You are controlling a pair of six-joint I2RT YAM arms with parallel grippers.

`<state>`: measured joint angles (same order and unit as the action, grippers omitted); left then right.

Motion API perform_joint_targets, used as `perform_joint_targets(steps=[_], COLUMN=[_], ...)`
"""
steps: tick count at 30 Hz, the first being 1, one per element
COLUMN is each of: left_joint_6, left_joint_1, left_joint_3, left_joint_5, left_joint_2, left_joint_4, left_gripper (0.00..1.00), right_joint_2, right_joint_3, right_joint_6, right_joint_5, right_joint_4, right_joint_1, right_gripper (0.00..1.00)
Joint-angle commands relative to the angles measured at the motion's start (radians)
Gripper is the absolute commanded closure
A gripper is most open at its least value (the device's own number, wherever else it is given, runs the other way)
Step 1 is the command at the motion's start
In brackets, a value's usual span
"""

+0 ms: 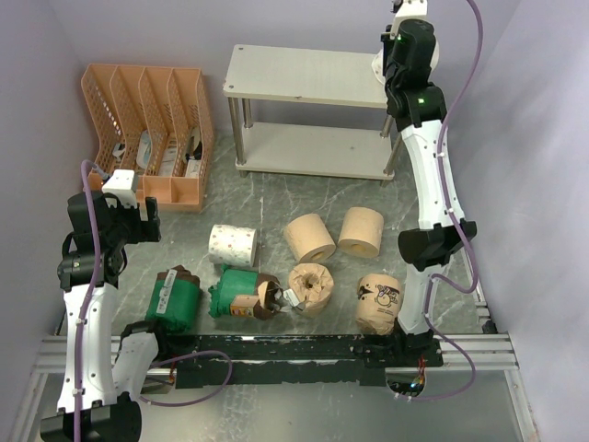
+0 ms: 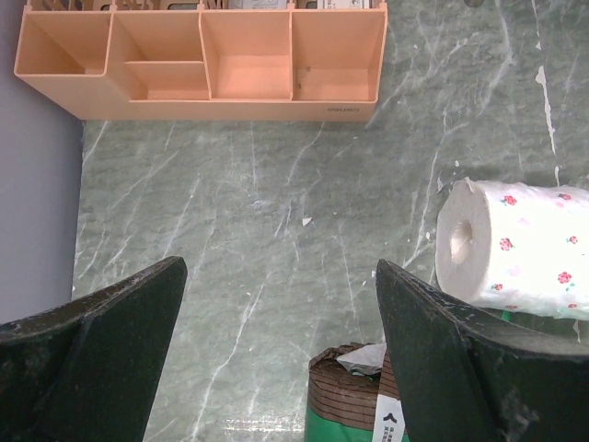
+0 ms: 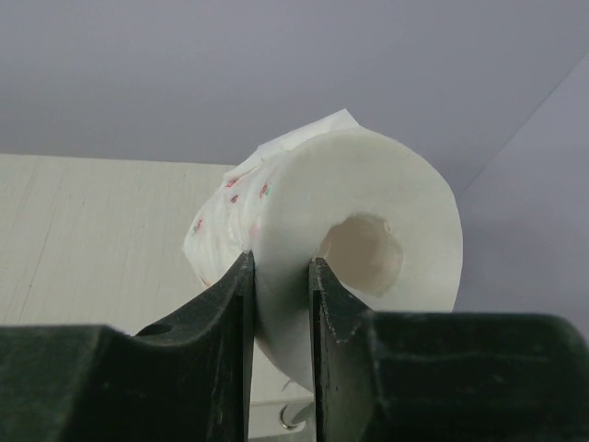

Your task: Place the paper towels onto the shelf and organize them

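Note:
My right gripper (image 3: 281, 272) is shut on a white paper towel roll with small red specks (image 3: 304, 184), pinching its paper wall beside the core hole. It holds the roll over the right end of the shelf's top board (image 3: 92, 239). In the top view the right arm reaches up to the shelf (image 1: 308, 74) and hides that roll. On the table lie another white speckled roll (image 1: 232, 244), three tan rolls (image 1: 309, 237), a brown cartoon-print roll (image 1: 379, 302) and two green-wrapped rolls (image 1: 175, 299). My left gripper (image 2: 276, 276) hangs open and empty above the table, behind and to the left of one green-wrapped roll (image 2: 350, 405).
An orange perforated file organizer (image 1: 147, 129) stands at the back left, to the left of the shelf. Grey walls close in the left, right and back sides. A metal rail (image 1: 479, 345) with the arm bases runs along the near edge.

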<state>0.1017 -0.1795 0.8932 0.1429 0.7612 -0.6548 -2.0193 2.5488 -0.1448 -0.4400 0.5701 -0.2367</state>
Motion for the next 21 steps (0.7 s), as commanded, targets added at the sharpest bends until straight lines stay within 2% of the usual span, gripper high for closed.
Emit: perform_joint_targets(steps=[1, 9, 12, 21], left_joint_6=[0.006, 0.003, 0.003, 0.004], left_joint_1=[0.005, 0.005, 0.005, 0.005], left_joint_3=[0.024, 0.026, 0.027, 0.027], left_joint_5=[-0.008, -0.011, -0.01, -0.01], left_joint_2=[-0.001, 0.0, 0.0, 0.002], left_joint_4=[0.015, 0.015, 0.014, 0.015], left_gripper=[0.05, 0.05, 0.05, 0.05], right_joint_2=[0.051, 0.065, 0.068, 0.08], right_joint_3=[0.056, 0.053, 0.051, 0.032], right_joint_6=[0.016, 0.043, 0.051, 0.058], right_joint_5=[0.0, 0.022, 0.029, 0.075], right_joint_4=[0.011, 0.048, 0.056, 0.007], right_joint_1=[0.004, 0.002, 0.003, 0.002], right_gripper=[1.0, 0.99, 0.87, 0.69])
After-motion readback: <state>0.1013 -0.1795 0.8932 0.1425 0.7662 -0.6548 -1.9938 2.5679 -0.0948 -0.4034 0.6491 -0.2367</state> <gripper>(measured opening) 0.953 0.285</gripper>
